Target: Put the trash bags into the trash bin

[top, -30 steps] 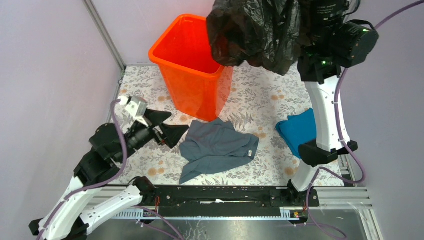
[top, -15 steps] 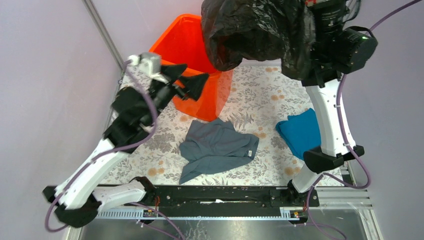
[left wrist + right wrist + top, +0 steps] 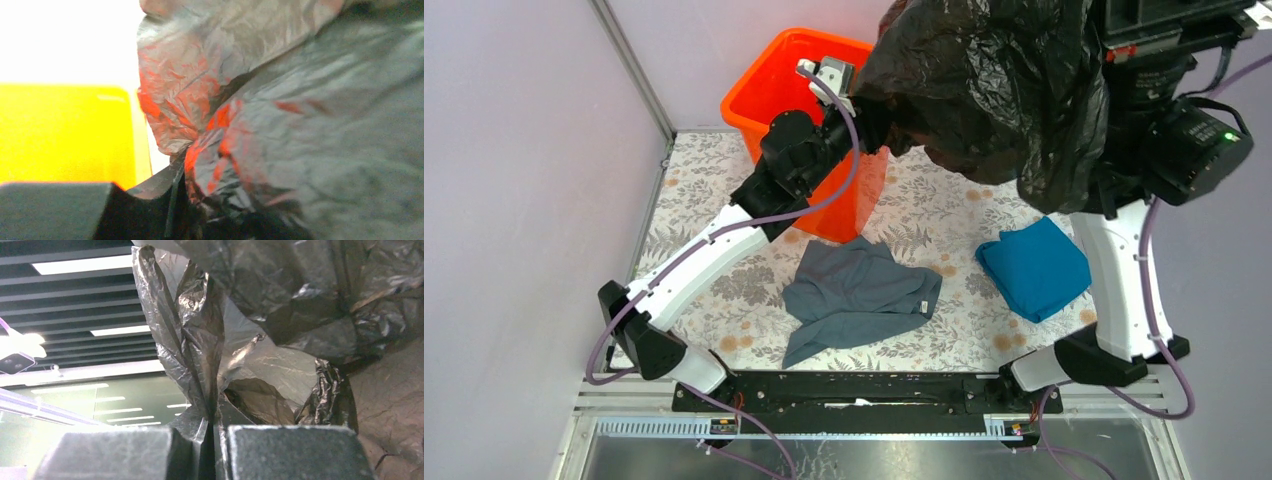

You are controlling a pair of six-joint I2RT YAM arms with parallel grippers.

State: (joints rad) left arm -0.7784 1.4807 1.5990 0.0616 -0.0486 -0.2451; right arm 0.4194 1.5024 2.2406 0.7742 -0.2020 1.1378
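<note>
The black crinkled trash bag (image 3: 1004, 90) hangs high over the table's back right, its left edge above the orange trash bin (image 3: 769, 80). My right gripper (image 3: 214, 415) is shut on a gathered fold of the bag (image 3: 200, 340); in the top view its fingers are out of the frame. My left gripper (image 3: 876, 108) reaches to the bag's left edge over the bin. In the left wrist view the bag (image 3: 300, 100) fills most of the frame and bunches against my one visible finger (image 3: 160, 182). The other finger is covered. The bin (image 3: 65, 135) glows orange behind.
A crumpled grey cloth (image 3: 859, 295) lies on the flowered table in front of the bin. A folded blue cloth (image 3: 1034, 265) lies at the right, beside the right arm. Walls close in on the left and the back.
My left arm swung up from the table's left to the bag's edge above the bin, and its jaws closed in. The right arm carried the bag to the right.
</note>
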